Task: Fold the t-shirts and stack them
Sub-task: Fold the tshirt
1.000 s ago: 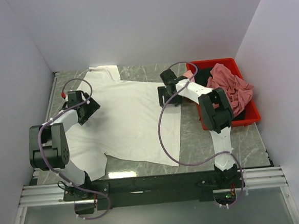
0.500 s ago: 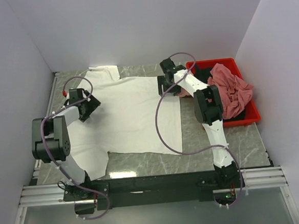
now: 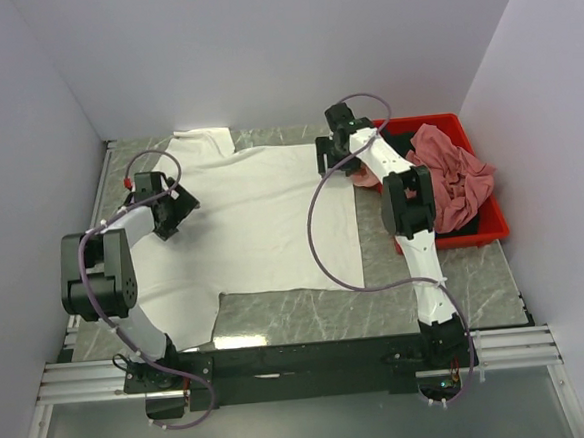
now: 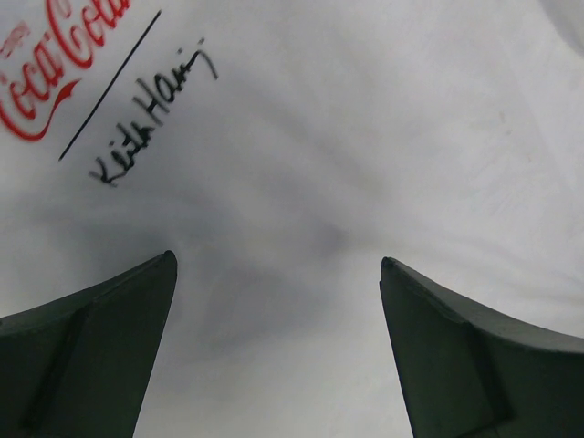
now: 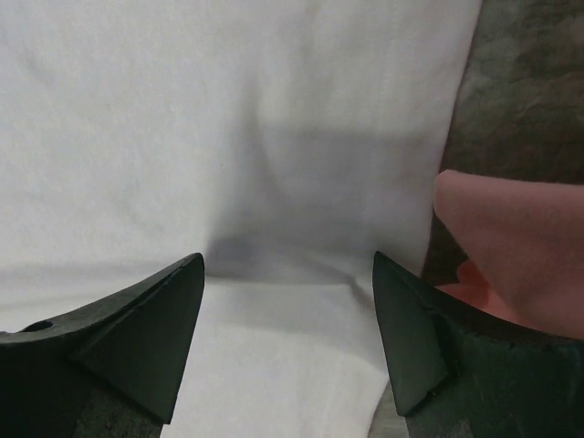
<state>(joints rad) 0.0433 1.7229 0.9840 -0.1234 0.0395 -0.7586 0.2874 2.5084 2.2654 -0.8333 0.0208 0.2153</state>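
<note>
left gripper [image 4: 278, 262] gapes wide over the white t-shirt [image 3: 262, 221]; right gripper [image 5: 287, 260], also wide, sits at its edge beside a pink t-shirt [image 5: 520, 242].

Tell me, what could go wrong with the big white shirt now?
The right tool hangs open at the edge of the white shirt, with pink cloth right beside one finger, so closing might grab both. The left tool is open over flat cloth, so it might slip off or bunch it up.
</note>
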